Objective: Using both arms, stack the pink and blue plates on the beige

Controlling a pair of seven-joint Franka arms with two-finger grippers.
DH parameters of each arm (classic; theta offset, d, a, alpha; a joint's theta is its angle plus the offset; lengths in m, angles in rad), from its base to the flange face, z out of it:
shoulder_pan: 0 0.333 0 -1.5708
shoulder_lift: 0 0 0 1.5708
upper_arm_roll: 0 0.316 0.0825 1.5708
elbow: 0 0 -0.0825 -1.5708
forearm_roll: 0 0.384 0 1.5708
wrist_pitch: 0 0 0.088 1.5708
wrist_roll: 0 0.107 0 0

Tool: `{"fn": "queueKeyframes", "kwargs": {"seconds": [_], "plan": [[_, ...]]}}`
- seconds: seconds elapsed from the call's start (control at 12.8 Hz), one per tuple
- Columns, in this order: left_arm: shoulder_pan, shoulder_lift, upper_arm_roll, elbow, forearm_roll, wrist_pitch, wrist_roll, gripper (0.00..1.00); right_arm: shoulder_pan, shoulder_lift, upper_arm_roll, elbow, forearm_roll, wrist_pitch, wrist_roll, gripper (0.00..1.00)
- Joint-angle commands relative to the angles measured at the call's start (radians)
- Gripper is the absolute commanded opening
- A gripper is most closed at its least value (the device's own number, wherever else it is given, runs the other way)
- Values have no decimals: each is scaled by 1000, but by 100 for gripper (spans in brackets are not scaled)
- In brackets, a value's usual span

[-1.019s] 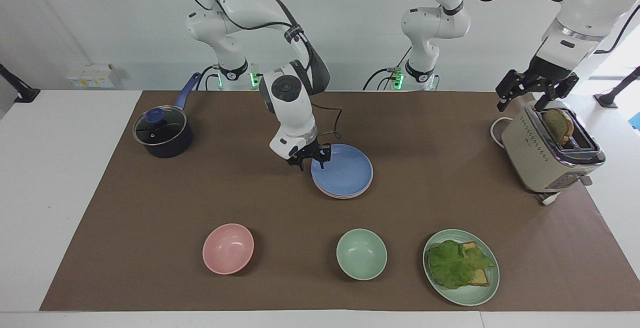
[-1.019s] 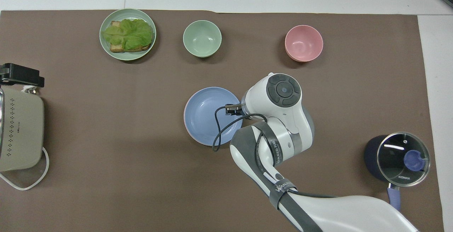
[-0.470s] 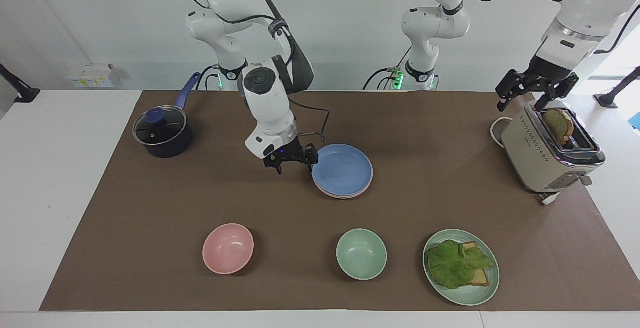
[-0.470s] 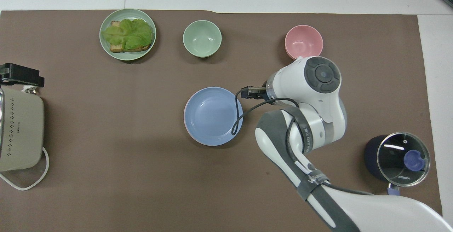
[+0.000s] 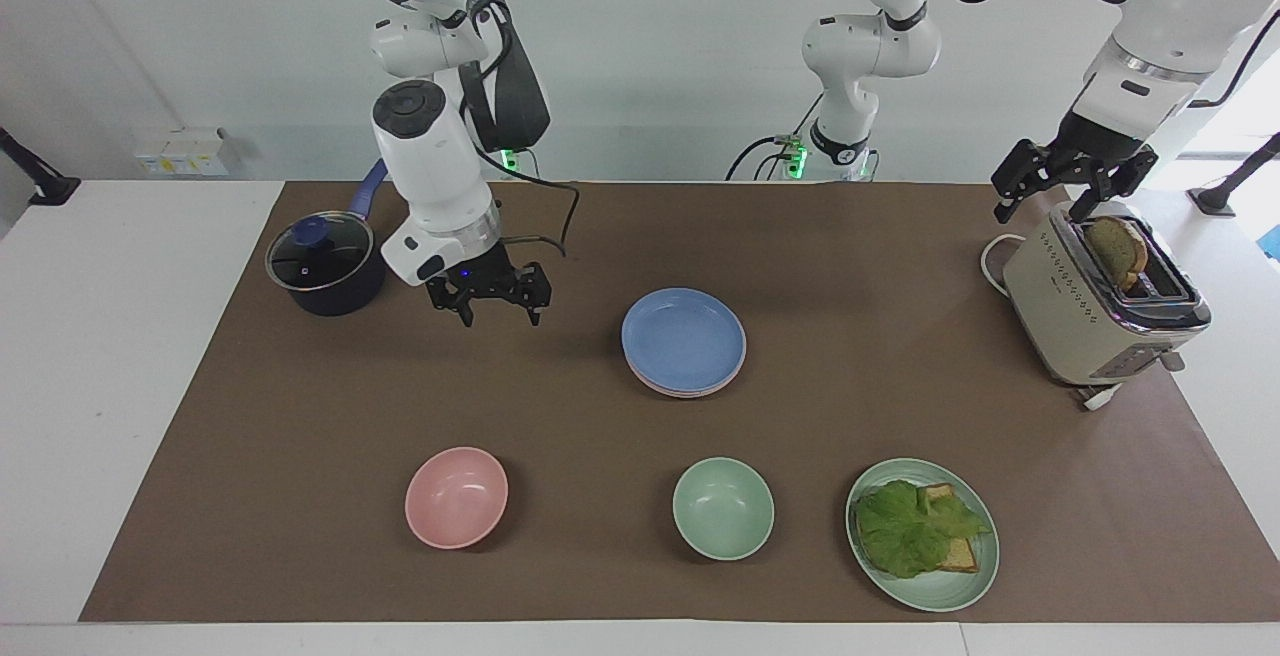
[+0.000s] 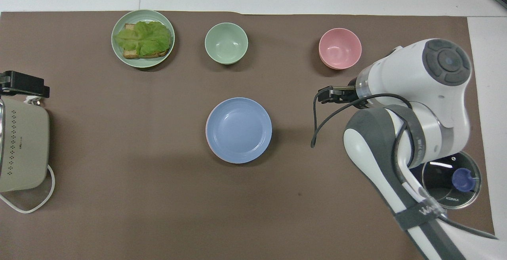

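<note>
The beige slotted toaster (image 5: 1095, 306) sits directly below the left end effector (image 5: 1070, 198), whose fingers stand wide and empty. The glass-lidded dark pot (image 6: 449, 178), marked KONKA, sits beside the right end effector (image 5: 488, 304), also wide and empty. The matte blue plate (image 5: 683, 336) tops the pink plate (image 5: 690, 389), apart from it toward the left arm's end of the bench.

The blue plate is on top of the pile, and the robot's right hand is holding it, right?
Not quite. The blue plate is on top of the pile, but the right gripper is open, empty and up over bare mat beside the saucepan. The facing view shows it.
</note>
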Motion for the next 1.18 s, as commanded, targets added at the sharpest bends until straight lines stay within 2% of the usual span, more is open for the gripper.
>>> {"fn": "queueKeyframes", "kwargs": {"seconds": [0.0,0.39,0.94,1.1], "plan": [[7,-14,-5,-6,17,-15,5,100,-62,-58,11,0,-14,-78,-28,100],[7,-14,-5,-6,17,-15,5,100,-174,-144,7,23,-15,-164,-65,100],[7,-14,-5,-6,17,-15,5,100,-285,-150,2,227,-52,-400,-287,100],[7,-14,-7,-6,17,-15,5,100,-282,-154,1,264,-63,-466,-289,100]]}}
